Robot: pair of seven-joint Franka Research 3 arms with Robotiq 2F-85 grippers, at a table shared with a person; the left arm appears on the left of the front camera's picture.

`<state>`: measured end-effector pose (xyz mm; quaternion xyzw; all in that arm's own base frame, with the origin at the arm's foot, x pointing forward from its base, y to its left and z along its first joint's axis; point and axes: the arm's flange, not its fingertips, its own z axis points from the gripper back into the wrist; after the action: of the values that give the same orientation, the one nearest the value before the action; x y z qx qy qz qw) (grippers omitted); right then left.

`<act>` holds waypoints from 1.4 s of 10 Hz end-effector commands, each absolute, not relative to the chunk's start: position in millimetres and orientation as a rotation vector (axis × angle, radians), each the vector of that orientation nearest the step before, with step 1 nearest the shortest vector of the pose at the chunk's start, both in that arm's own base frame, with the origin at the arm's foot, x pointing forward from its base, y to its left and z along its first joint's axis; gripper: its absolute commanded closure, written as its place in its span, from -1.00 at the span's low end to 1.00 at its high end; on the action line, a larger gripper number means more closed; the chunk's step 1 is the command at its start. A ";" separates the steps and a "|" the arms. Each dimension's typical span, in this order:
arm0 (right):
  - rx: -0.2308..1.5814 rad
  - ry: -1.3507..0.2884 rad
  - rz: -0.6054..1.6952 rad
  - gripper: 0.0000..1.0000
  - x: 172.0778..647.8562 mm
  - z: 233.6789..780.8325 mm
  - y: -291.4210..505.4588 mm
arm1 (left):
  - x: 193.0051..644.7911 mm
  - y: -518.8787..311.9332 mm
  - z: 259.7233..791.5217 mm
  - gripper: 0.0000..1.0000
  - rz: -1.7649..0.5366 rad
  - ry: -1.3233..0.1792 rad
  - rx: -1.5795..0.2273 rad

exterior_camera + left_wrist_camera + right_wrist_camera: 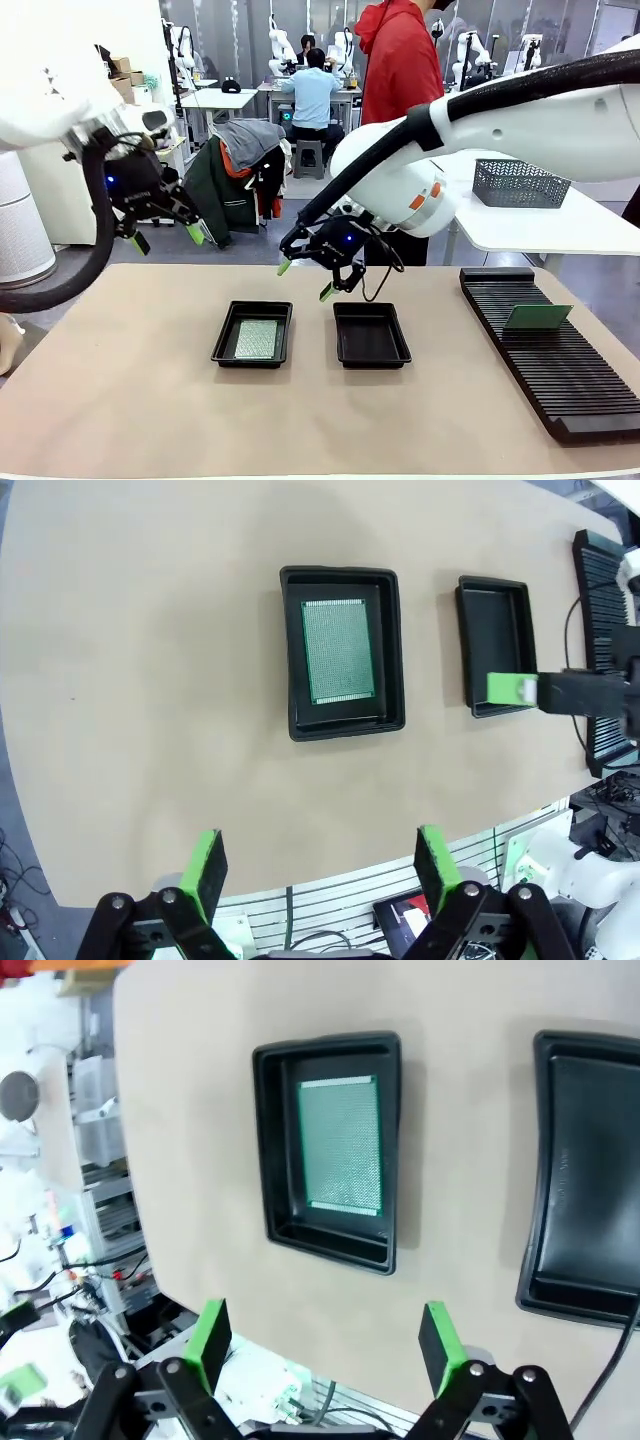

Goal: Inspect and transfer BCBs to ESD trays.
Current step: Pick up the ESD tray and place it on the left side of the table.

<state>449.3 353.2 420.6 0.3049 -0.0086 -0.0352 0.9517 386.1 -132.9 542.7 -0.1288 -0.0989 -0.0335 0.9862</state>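
Two black ESD trays lie side by side mid-table. The left tray (222,345) (295,650) (272,1140) holds one pale green BCB (256,339) (338,650) (341,1145) lying flat on its floor. The right tray (370,335) (497,640) (590,1180) is empty. Another BCB (537,317) stands upright in the black slotted rack (560,370). My left gripper (165,238) (320,842) hangs open and empty, high over the table's far left. My right gripper (305,278) (325,1325) is open and empty above the far edge, between the trays.
A person in a red hoodie (400,60) stands at the far side. A grey wire-mesh basket (520,183) sits on a white side table to the right. Bare tabletop (130,400) spreads left of and in front of the trays.
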 end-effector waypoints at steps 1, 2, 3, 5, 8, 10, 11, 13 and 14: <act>0.719 -0.019 -0.065 -1.00 436.9 404.5 327.4 | 398.0 -144.5 523.7 -1.00 -0.076 -0.181 -0.227; 0.756 -0.018 -0.064 -1.00 434.8 398.2 322.0 | 403.6 -146.9 513.5 -1.00 -0.076 -0.177 -0.206; 0.784 -0.014 -0.059 -1.00 433.5 392.8 314.2 | 410.5 -152.8 501.2 -1.00 -0.079 -0.168 -0.214; 0.830 -0.016 -0.074 -1.00 428.4 380.8 301.0 | 424.3 -164.4 474.7 -1.00 -0.082 -0.155 -0.172; 0.887 -0.010 -0.089 -1.00 422.7 364.4 277.3 | 444.9 -177.9 434.3 -1.00 -0.066 -0.124 -0.129; 0.845 -0.010 -0.101 -1.00 430.7 371.8 289.6 | 456.8 -184.9 413.6 -1.00 -0.069 -0.114 -0.094; 0.845 -0.010 -0.101 -1.00 430.7 371.8 289.6 | 462.9 -187.3 402.9 -1.00 -0.062 -0.116 -0.082; 0.845 -0.010 -0.101 -1.00 430.7 371.8 289.6 | 473.4 -191.8 385.4 -1.00 -0.057 -0.126 -0.059; 0.845 -0.010 -0.101 -1.00 430.7 371.8 289.6 | 478.3 -193.3 378.8 -1.00 -0.053 -0.128 -0.052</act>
<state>429.1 286.5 370.2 0.4186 -0.0056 -0.0440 0.9071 470.9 -184.9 382.3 -0.0382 -0.0539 -0.0362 0.9972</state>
